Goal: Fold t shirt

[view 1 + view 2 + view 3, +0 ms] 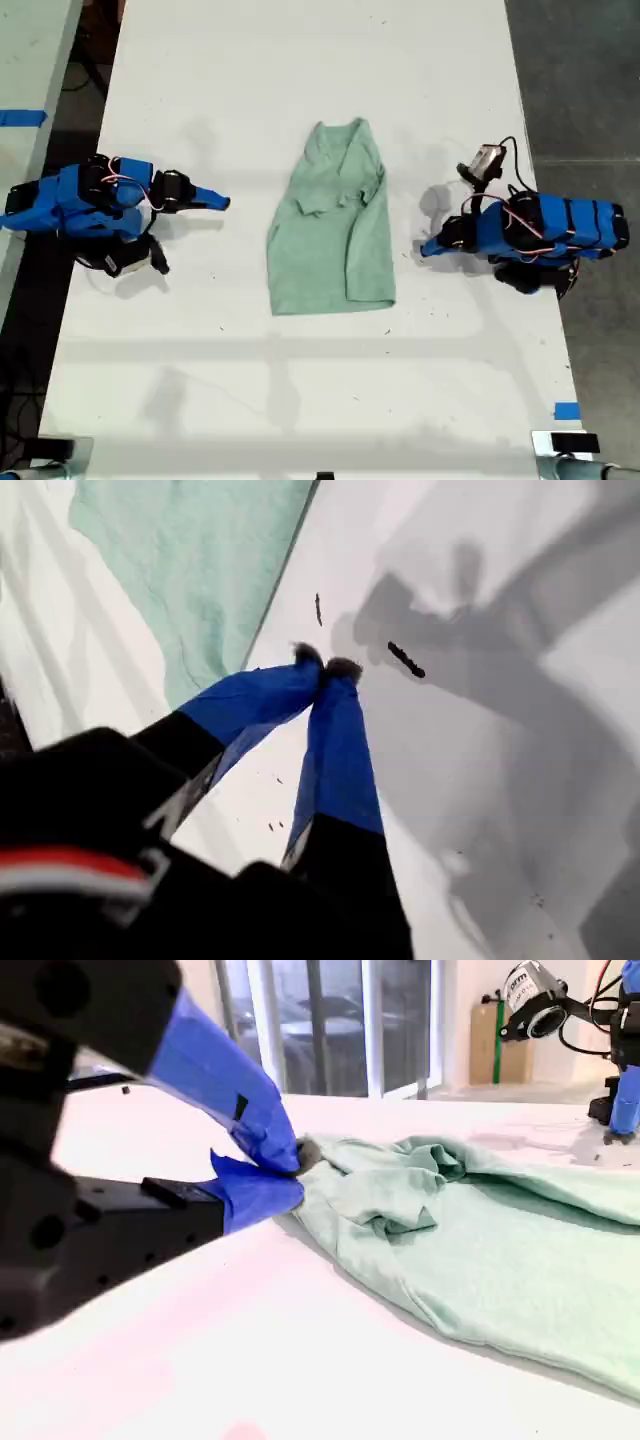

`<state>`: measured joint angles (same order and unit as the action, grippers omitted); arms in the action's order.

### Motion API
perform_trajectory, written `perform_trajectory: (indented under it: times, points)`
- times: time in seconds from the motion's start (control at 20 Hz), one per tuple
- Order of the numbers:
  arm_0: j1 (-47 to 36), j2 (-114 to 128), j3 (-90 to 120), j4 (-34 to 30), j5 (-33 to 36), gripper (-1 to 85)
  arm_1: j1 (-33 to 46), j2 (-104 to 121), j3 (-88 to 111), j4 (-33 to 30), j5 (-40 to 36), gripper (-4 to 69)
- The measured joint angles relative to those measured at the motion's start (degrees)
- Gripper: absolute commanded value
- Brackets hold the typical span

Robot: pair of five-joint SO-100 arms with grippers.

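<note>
The pale mint-green t shirt (330,240) lies flat on the white table (300,400), neck toward the exterior view's top and hem toward its bottom. Its sleeves are folded in over the body. My first gripper (428,247) is on the exterior view's right, a short way off the shirt's side edge. In the first wrist view its blue tips (325,667) meet above bare table, beside the shirt (190,560). My second gripper (220,202) is on the exterior view's left, apart from the shirt. It is shut on nothing (295,1165), with the shirt (500,1250) beyond.
Blue tape (566,410) marks the table near the exterior view's lower right. Another table with blue tape (22,117) stands at the exterior view's left. Small dark marks (405,660) dot the table by my first gripper. The first arm's white camera (535,1005) shows across the table.
</note>
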<state>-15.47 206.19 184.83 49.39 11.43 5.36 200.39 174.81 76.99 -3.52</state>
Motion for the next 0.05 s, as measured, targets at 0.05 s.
perform_trajectory:
  times: [0.05]
  points:
    - [0.00, 0.00, 0.00, 0.00, 0.00, 0.0, 0.00, 0.00, 0.00, 0.00, 0.00, 1.2]
